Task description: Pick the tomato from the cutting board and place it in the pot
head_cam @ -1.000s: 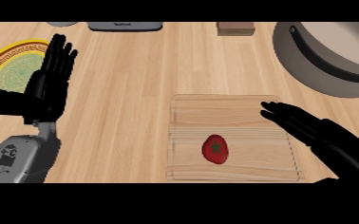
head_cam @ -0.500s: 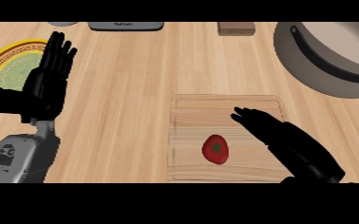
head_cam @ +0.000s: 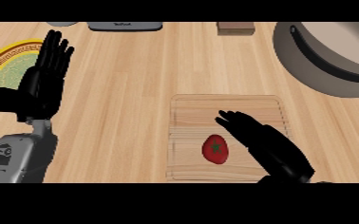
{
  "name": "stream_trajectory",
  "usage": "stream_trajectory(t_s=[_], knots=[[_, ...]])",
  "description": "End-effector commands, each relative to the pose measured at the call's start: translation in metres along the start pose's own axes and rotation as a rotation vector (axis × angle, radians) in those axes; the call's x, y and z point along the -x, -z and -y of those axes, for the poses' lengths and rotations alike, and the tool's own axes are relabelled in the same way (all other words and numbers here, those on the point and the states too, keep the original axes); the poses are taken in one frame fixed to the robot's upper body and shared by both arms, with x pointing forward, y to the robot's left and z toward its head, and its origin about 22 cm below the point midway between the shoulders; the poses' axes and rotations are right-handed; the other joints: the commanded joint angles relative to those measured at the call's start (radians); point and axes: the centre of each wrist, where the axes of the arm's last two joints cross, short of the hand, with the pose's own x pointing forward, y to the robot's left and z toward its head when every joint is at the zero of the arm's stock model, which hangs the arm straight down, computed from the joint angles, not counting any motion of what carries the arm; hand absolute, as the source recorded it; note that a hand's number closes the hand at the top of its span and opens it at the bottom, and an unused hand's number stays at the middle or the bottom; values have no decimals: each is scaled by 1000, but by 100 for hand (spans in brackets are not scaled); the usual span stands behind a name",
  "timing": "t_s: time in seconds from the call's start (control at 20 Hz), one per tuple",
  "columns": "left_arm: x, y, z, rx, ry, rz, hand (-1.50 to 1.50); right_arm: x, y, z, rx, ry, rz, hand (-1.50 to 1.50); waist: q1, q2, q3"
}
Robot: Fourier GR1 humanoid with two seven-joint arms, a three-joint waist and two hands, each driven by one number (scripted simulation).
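Right hand (head_cam: 263, 142) is where I'm working from: it sits over the cutting board (head_cam: 228, 105) with its fingers straight and slightly spread, pointing up and to the left, holding nothing. Just to its left lies the tomato (head_cam: 216, 149), beside the hand's lower fingers, so close that I can't tell whether they touch. It rests on the board's lower half, a little left of the middle. Its long axis runs nearly along the board's short side, tipped slightly, so I judge the closing move has to come sideways from the right, across its narrower width. My left hand (head_cam: 46, 78) rests open, fingers up, at the view's left edge, well apart from the board, so the right one is plainly the nearer.

Glossy red skin and a smooth oval shape, with a small dark stem mark on top; I'd expect it to roll if nudged. Pale grained wood makes up the board, rectangular with rounded corners and a shallow groove inside its rim. Up at the right sits the pot (head_cam: 319, 61), round, grey, matte, on the light wooden surface (head_cam: 133, 114).
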Motion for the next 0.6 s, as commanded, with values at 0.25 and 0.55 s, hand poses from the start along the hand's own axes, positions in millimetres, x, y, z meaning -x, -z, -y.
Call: stream_trajectory(t_s=[0.25, 0.55], knots=[[-8, 1, -4, 8, 7, -9, 0, -7, 16, -33, 3, -57, -74, -150, 0, -1, 0], [7, 0, 9, 0, 5, 7, 0, 0, 29, -52, -8, -56, -94, -150, -1, 0, 0]])
